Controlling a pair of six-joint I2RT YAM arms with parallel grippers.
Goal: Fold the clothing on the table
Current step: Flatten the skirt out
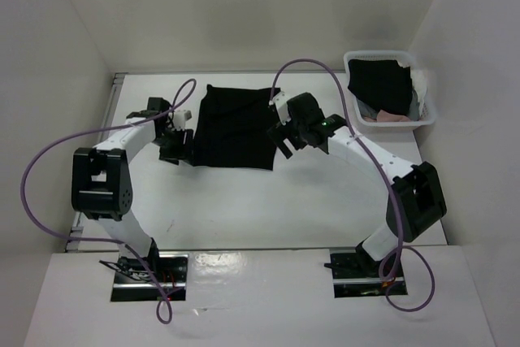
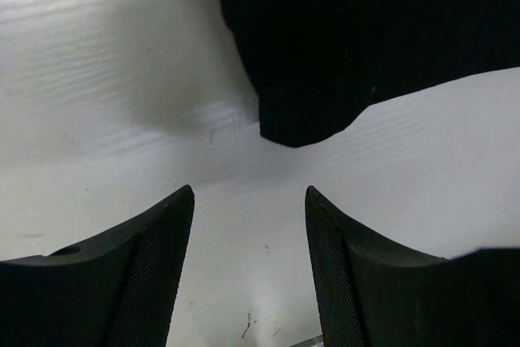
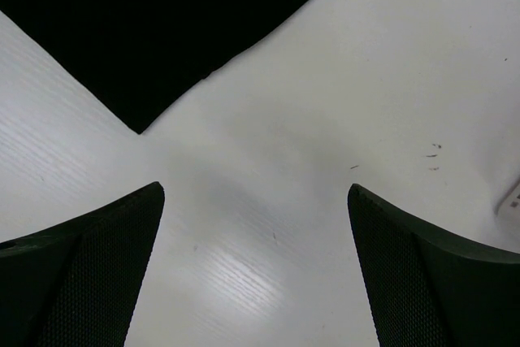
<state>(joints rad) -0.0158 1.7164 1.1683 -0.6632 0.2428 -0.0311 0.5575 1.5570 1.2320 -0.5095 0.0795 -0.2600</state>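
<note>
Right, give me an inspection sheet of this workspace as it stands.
Surface: white table, faint scuffs.
Job's things: black clothing spread flat, mid-table.
Clutter: white basket at far right, holding black, pink and white cloth.
Grippers: left fingers and right fingers apart, empty, each just short of a clothing corner.
Cables: purple cables loop out at left and right.
Surroundings: white walls; nothing else seen.
</note>
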